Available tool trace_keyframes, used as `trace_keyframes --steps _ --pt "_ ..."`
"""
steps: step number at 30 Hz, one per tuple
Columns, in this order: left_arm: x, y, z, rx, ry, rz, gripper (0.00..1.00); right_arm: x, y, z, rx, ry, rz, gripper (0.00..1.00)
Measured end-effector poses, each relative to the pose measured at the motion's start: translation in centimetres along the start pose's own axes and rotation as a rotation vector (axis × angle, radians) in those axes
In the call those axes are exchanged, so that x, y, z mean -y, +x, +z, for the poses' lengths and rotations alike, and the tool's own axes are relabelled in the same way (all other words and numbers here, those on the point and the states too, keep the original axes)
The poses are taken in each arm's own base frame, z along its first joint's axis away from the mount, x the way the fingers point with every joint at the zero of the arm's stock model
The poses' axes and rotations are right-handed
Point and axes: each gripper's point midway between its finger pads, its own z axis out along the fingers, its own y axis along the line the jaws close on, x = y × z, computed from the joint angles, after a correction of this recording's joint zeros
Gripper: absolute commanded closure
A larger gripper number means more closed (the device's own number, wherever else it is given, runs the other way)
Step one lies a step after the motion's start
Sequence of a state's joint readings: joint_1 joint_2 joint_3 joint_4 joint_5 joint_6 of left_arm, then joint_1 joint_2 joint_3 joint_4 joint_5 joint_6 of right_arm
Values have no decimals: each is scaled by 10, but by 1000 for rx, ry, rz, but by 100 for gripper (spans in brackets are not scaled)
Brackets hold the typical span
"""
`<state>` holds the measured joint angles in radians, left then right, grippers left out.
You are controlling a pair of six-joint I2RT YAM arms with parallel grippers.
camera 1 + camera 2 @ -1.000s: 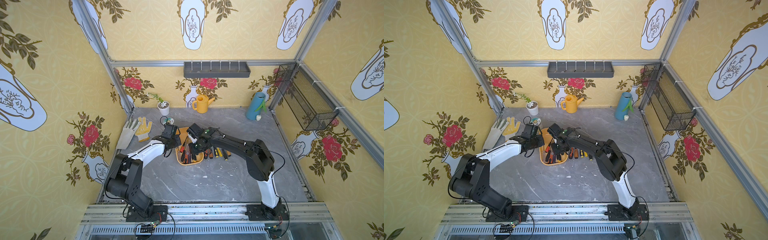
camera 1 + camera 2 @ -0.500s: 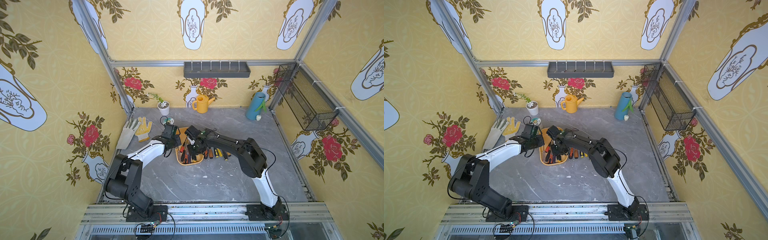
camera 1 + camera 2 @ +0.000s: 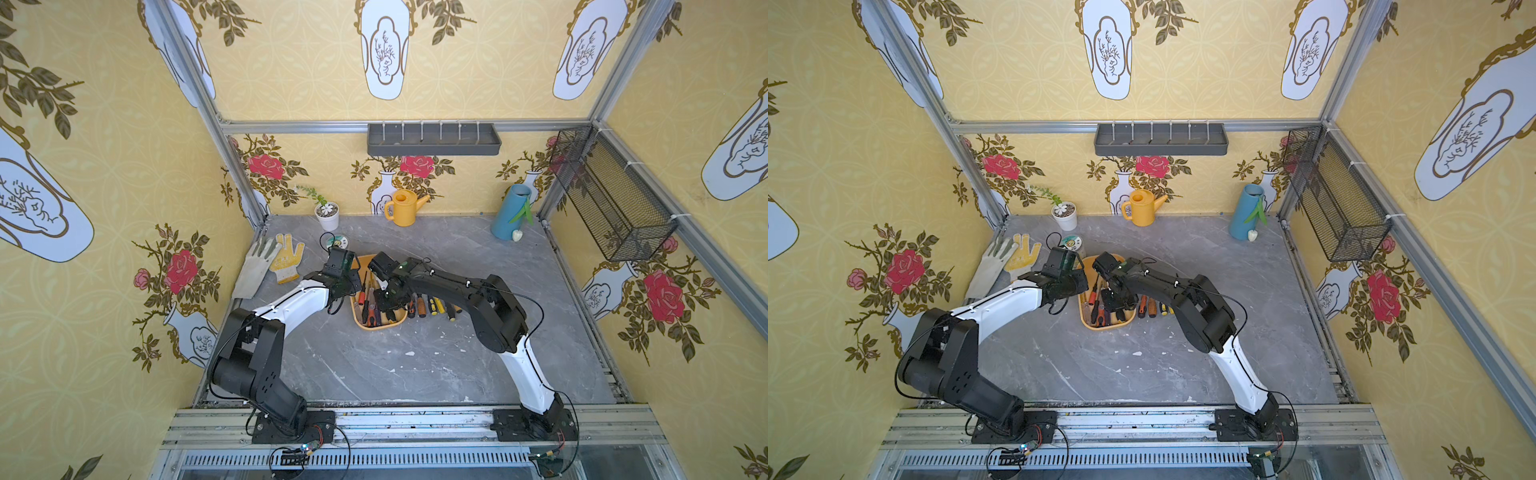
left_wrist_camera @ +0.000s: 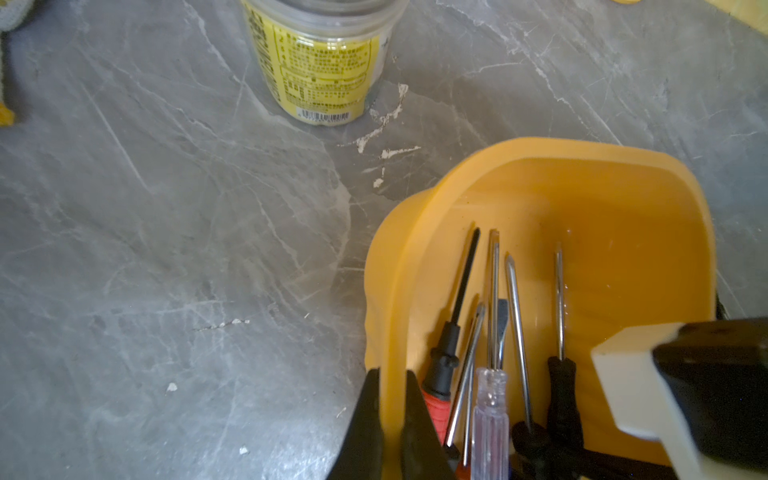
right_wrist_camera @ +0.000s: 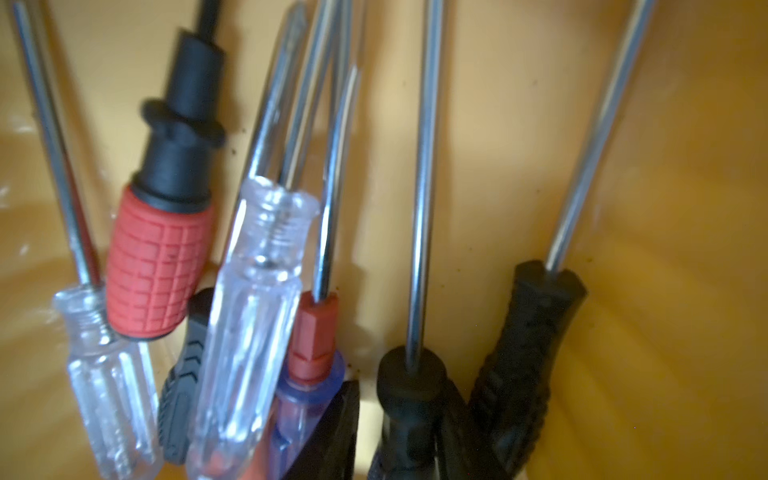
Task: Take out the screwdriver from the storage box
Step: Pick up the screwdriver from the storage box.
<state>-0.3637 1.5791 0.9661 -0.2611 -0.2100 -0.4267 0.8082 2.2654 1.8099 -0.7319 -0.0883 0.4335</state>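
The yellow-orange storage box lies mid-table with several screwdrivers in it. My left gripper is shut on the box's side wall, one finger inside and one outside. My right gripper is down inside the box, closing on a black-handled screwdriver whose steel shaft points away from me. Beside it lie clear-handled, red-handled and another black-handled screwdriver. In both top views the right wrist hides the grip.
Several screwdrivers lie on the table just right of the box. A yellow-labelled jar stands near the box's far corner, work gloves lie at the left. A plant pot, yellow watering can and blue vase line the back wall.
My right arm has shifted a little left and lower into the box, and its jaws have narrowed around the black handle. The left arm has not moved.
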Motion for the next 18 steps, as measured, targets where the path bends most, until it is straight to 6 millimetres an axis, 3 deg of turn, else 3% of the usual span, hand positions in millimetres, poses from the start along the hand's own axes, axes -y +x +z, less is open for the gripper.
trace_keyframes --steps 10,14,18 --pt "-4 2 -2 -6 -18 -2 100 -1 -2 0 5 -6 12 90" --pt "-3 0 -3 -1 -14 0 100 1 -1 -9 25 -29 34 99" --pt "-3 1 -4 -2 -13 3 100 3 -10 -26 73 -72 57 100"
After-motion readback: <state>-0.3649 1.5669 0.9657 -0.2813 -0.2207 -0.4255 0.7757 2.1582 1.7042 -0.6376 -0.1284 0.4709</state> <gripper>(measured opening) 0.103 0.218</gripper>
